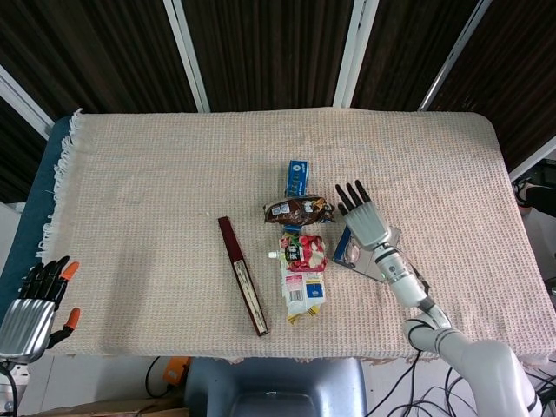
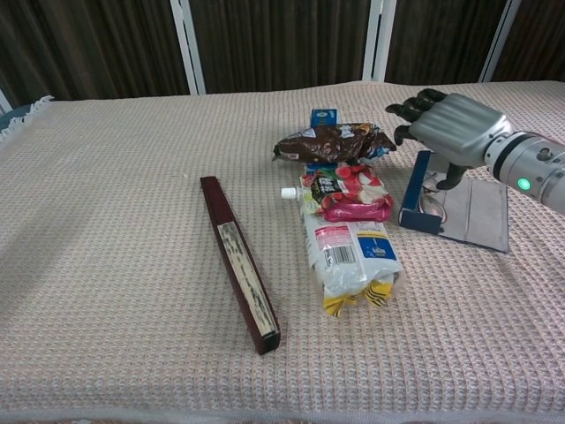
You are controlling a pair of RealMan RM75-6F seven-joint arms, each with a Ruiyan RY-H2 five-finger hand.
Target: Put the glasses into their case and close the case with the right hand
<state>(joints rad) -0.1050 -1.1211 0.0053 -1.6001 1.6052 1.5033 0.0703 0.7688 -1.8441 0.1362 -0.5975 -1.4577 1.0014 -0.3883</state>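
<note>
The glasses case (image 1: 375, 258) lies open on the cloth right of the snack pile, its blue lid (image 2: 415, 196) standing upright and its grey flap (image 2: 481, 214) flat. The glasses (image 1: 351, 253) sit inside against the blue lid; in the chest view only part of the glasses (image 2: 433, 200) shows under my hand. My right hand (image 1: 361, 215) hovers over the lid side of the case with fingers spread and nothing in them, also seen as the right hand (image 2: 448, 124) from the chest. My left hand (image 1: 30, 306) hangs off the table's near left corner, holding nothing.
Just left of the case lie a brown packet (image 1: 300, 209), a red pouch (image 1: 306, 251), a white pouch (image 1: 304, 292) and a blue carton (image 1: 297, 177). A long dark red box (image 1: 242, 275) lies further left. The cloth's right edge (image 1: 512, 217) is beyond the case.
</note>
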